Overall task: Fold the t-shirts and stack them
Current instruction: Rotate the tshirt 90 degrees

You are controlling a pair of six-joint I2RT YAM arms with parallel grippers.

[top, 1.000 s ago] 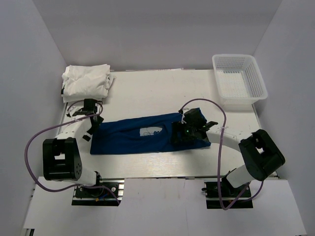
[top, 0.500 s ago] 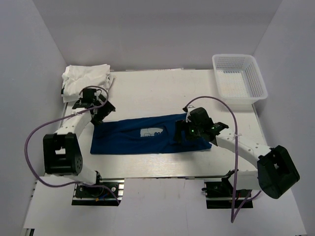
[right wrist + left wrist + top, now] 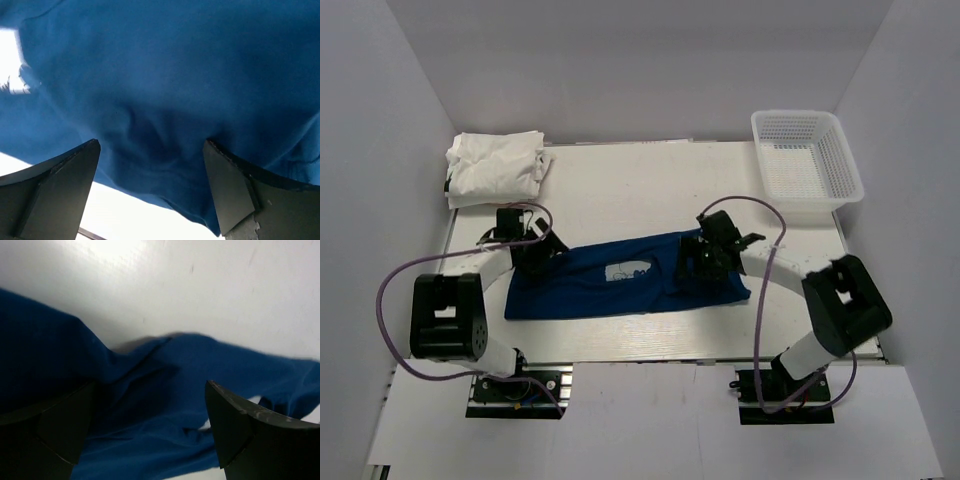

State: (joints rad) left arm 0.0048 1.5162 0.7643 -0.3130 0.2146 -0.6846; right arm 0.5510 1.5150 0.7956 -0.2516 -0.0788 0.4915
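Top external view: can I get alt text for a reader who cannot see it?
A navy t-shirt lies stretched across the table, with both open grippers low over it: the left gripper at its left end, the right gripper near its right end. White folded shirts sit far left, a white mesh basket far right.

The left gripper [image 3: 540,256] has moved from just left of the dark navy blue cloth t-shirt [image 3: 600,290] onto its left end, which now looks rumpled. The right gripper [image 3: 700,262] has shifted slightly back over the shirt's right part, with its elbow drawn in again
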